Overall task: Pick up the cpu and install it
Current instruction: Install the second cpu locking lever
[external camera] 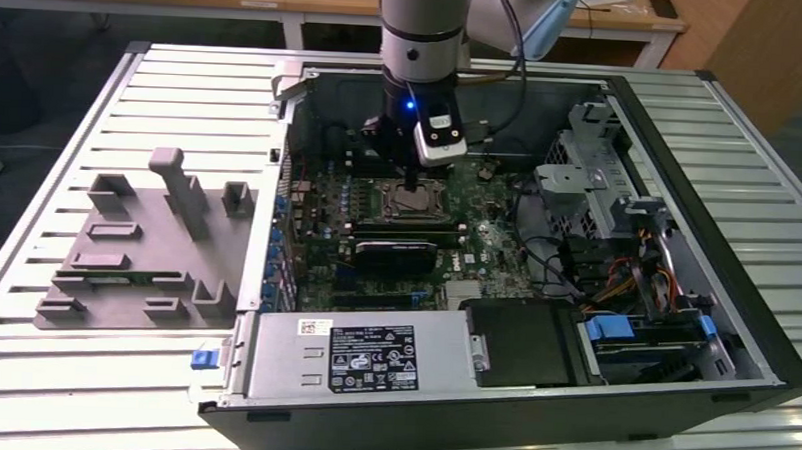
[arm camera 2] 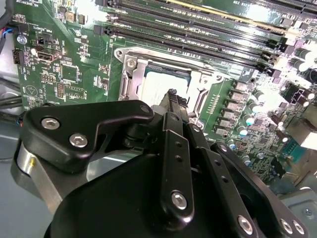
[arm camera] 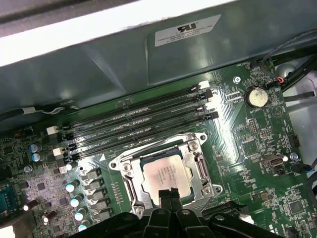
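Observation:
The cpu (arm camera: 166, 174) lies flat in the motherboard socket, its silver top showing inside the metal socket frame (arm camera: 198, 148). It also appears in the second wrist view, cpu (arm camera 2: 157, 82), and in the exterior view, cpu (external camera: 405, 198). My gripper (arm camera: 168, 194) hangs just over the near edge of the chip with its two thin fingers pressed together and nothing between them. Its tip, gripper (arm camera 2: 173, 96), points down at the socket. In the exterior view the gripper (external camera: 409, 175) is inside the open computer case, directly above the socket.
A grey fixture tray (external camera: 133, 256) lies on the slatted table at the exterior view's left of the case. A black heatsink block (external camera: 393, 253) sits just in front of the socket. Memory slots (arm camera: 138, 124), the power supply (external camera: 356, 354) and drive cages with cables (external camera: 638, 323) crowd the case.

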`<control>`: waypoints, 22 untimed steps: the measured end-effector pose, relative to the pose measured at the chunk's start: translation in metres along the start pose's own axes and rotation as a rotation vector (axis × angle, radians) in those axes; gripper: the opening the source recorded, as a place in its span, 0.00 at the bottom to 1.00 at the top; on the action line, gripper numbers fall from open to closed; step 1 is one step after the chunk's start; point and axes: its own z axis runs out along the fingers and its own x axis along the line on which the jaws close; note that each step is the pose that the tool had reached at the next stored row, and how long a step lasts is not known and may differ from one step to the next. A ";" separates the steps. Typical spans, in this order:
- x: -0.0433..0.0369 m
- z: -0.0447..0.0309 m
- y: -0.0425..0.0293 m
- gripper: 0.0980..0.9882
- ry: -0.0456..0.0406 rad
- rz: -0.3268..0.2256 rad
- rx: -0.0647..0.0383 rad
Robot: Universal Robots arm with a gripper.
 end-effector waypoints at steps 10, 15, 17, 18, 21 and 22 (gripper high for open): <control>-0.0018 -0.0001 -0.0059 0.01 0.0000 0.000 0.000; -0.0028 -0.0001 -0.0087 0.01 0.0000 0.000 0.000; -0.0031 -0.0001 -0.0098 0.01 0.0000 0.000 0.000; -0.0033 -0.0001 -0.0103 0.01 0.0000 0.000 0.000; -0.0040 -0.0001 -0.0121 0.01 0.0000 0.000 0.000; -0.0043 -0.0001 -0.0126 0.01 0.0000 0.000 0.000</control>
